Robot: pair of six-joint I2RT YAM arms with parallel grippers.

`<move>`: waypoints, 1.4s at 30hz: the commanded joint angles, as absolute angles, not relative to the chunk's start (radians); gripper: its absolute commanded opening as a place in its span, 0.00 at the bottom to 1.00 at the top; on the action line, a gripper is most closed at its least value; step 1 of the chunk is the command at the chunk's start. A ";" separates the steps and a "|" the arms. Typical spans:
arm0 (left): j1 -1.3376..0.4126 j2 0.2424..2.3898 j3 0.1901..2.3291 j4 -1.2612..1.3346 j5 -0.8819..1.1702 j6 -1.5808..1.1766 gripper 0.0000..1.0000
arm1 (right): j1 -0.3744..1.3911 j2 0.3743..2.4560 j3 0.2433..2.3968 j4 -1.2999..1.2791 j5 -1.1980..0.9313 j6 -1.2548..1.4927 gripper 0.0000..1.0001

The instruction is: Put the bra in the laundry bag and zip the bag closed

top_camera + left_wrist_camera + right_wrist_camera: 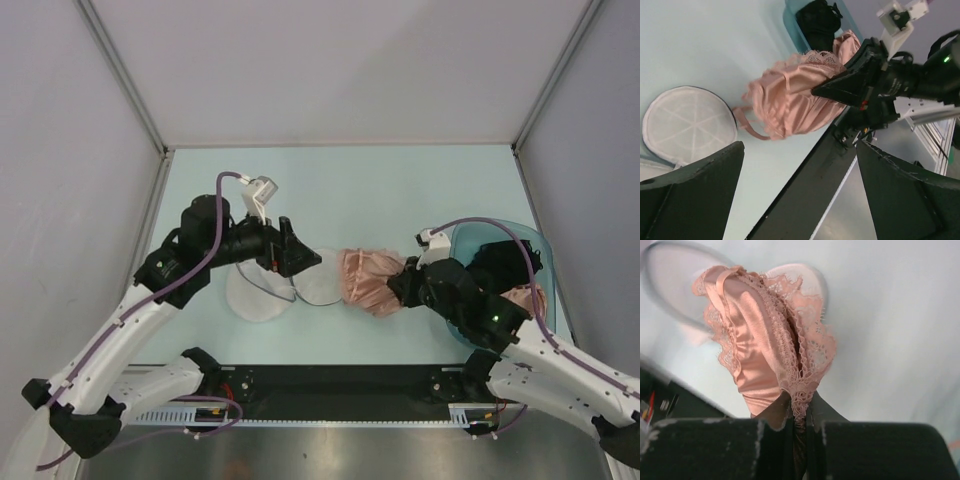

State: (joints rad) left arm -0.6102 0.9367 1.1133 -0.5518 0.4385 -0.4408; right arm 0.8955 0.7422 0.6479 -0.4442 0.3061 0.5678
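Top view looks down from behind over whole tabletop (pixel 400 190); both wrist views close, low, sharing the bra (pixel 790 100).

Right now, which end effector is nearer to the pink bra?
Right. The right end effector is shut on the bra at its lace edge; the left end effector hovers open over the laundry bag, beside the bra.

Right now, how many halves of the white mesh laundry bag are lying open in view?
2. The left half is the farther from the bra; the right half adjoins it and lies beside the bra. None seems hidden.
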 commanded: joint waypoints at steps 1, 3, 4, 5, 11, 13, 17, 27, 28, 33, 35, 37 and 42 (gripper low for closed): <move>-0.676 0.939 1.161 -0.477 0.476 -0.331 0.99 | 0.884 0.750 0.771 -0.417 -0.168 0.138 0.00; -0.794 0.957 1.172 -0.476 0.379 -0.269 1.00 | 0.885 0.784 0.816 -0.484 -0.304 0.077 0.00; -0.826 0.968 1.186 -0.479 0.359 -0.255 0.99 | 0.888 0.799 0.836 -0.504 -0.330 0.068 0.00; -0.854 0.977 1.192 -0.485 0.342 -0.230 1.00 | 0.891 0.825 0.866 -0.540 -0.359 0.054 0.00; -0.945 1.035 1.161 -0.489 0.434 -0.163 0.99 | 0.891 0.830 0.914 -0.560 -0.570 0.020 0.00; -0.957 1.038 1.140 -0.474 0.510 -0.156 1.00 | 0.893 0.830 0.925 -0.571 -0.615 0.018 0.00; -0.966 1.045 1.098 -0.453 0.551 -0.172 1.00 | 0.896 0.807 0.943 -0.563 -0.653 0.025 0.00; -1.009 1.080 0.989 -0.269 0.764 -0.304 0.79 | 0.911 0.779 0.936 -0.491 -0.703 0.078 0.00; -1.009 1.081 0.983 -0.229 0.785 -0.331 0.73 | 0.911 0.775 0.922 -0.468 -0.706 0.083 0.00; -1.009 1.060 0.983 -0.192 0.757 -0.356 0.37 | 0.910 0.773 0.891 -0.451 -0.620 0.155 0.10; -1.008 1.058 0.991 -0.218 0.694 -0.363 0.07 | 0.894 0.766 0.861 -0.469 -0.515 0.219 0.38; -1.006 1.072 0.988 -0.241 0.579 -0.392 0.00 | 0.876 0.752 0.825 -0.488 -0.482 0.317 0.59; -0.951 1.175 0.890 -0.103 0.480 -0.526 0.00 | 0.796 0.648 0.657 -0.564 -0.125 0.593 0.93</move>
